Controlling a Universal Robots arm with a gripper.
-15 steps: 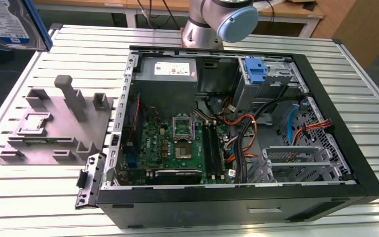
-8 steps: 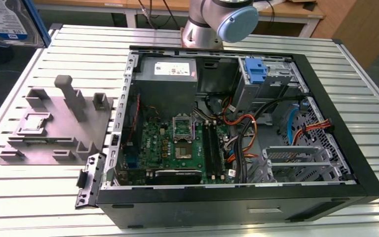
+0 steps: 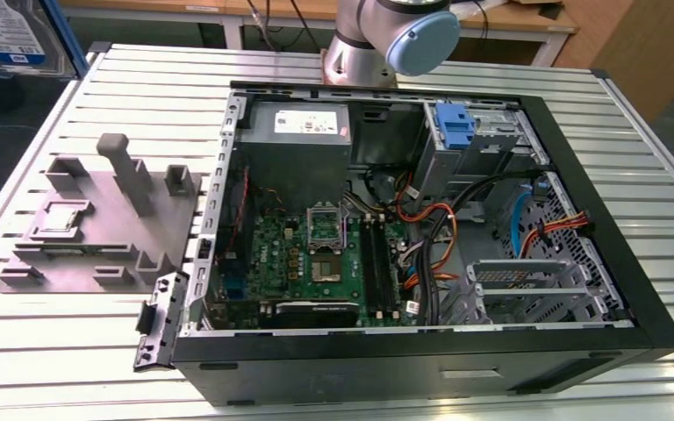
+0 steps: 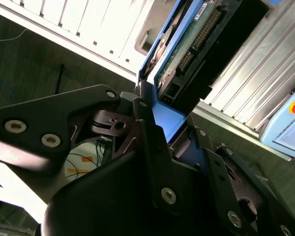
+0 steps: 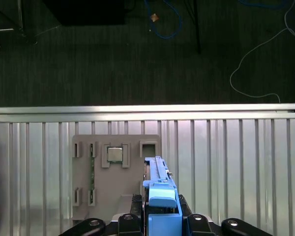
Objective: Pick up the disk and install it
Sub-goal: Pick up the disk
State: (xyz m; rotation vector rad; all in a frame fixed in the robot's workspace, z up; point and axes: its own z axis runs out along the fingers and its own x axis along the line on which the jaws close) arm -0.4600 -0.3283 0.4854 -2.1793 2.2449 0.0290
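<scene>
At the exterior view's far left the disk is held up clear of the slatted tabletop, label showing. Right of it a grey fixture lies on the tabletop, then comes the open computer case with the arm behind it. In the first wrist view the pincer is clamped on the disk's blue frame, gripping it edge-on, and the fixture lies beyond on the tabletop with a square chip seated in it.
</scene>
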